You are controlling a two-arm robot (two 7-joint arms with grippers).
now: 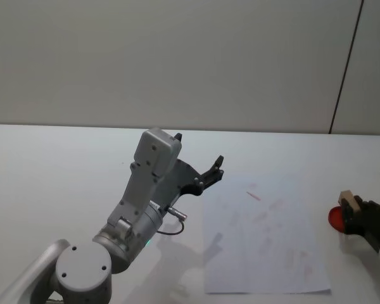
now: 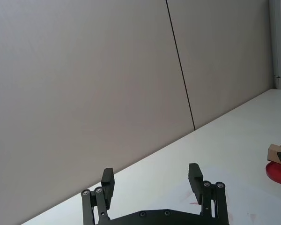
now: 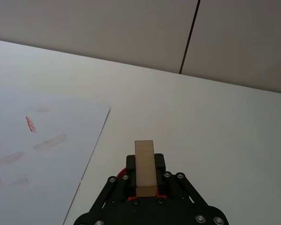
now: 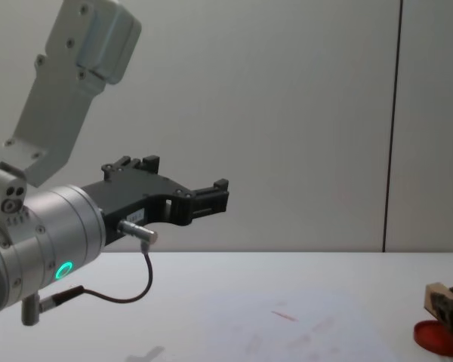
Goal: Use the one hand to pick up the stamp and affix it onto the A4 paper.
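Right of the A4 paper (image 1: pixel 266 234), off its edge: stamp in the right gripper, over the ink pad.
Right gripper (image 1: pixel 351 208) pinches the stamp (image 3: pixel 144 159), a tan wooden block, between both fingers, with the block's upper end sticking out past the fingertips. It sits above the red ink pad (image 1: pixel 336 218), which lies on the white table (image 1: pixel 63 164) just beside the paper's right edge; contact between block and pad can't be made out. Paper lies flat, with faint red marks and streaks across it. Left of the paper, the left gripper (image 2: pixel 151 174) hangs raised above the table, fingers spread with nothing between them, a thin cable looping under its wrist. Beyond the paper, bare tabletop, then a plain grey wall (image 1: pixel 177 57) with one dark vertical seam.
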